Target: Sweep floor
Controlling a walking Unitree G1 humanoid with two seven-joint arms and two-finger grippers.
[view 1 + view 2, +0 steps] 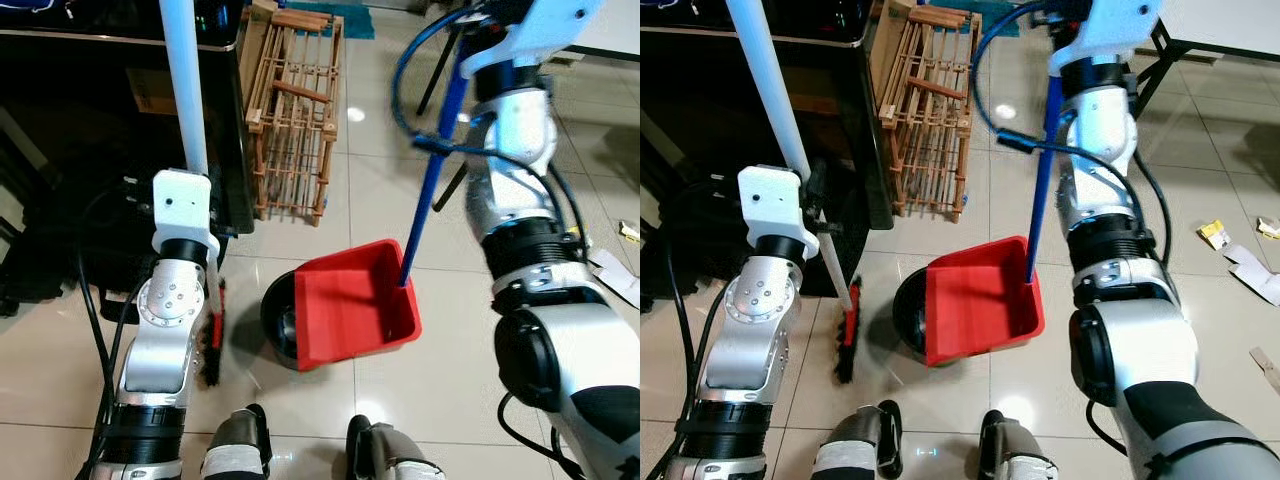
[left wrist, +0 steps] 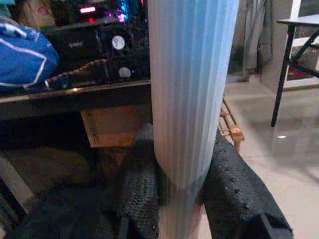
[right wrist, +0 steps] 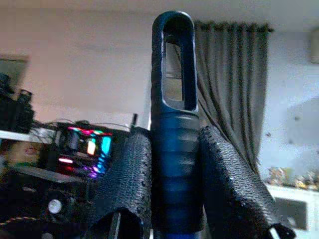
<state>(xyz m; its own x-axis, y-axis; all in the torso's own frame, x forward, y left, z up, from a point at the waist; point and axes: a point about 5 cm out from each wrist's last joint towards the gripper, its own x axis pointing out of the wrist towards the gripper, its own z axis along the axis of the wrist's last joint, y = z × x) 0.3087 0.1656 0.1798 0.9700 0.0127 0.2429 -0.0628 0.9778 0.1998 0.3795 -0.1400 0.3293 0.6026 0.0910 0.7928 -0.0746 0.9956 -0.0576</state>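
Broom (image 1: 847,325) stands on tile, red dustpan (image 1: 355,300) is held over the black bin.
Your left gripper (image 2: 179,194) clamps the white pole; your right gripper (image 3: 174,184) clamps the blue handle (image 1: 430,190).

Probably home: curtains (image 3: 234,89), tiled floor (image 1: 380,180)

Left tool (image 2: 177,194), right tool (image 3: 172,186): both clamped.
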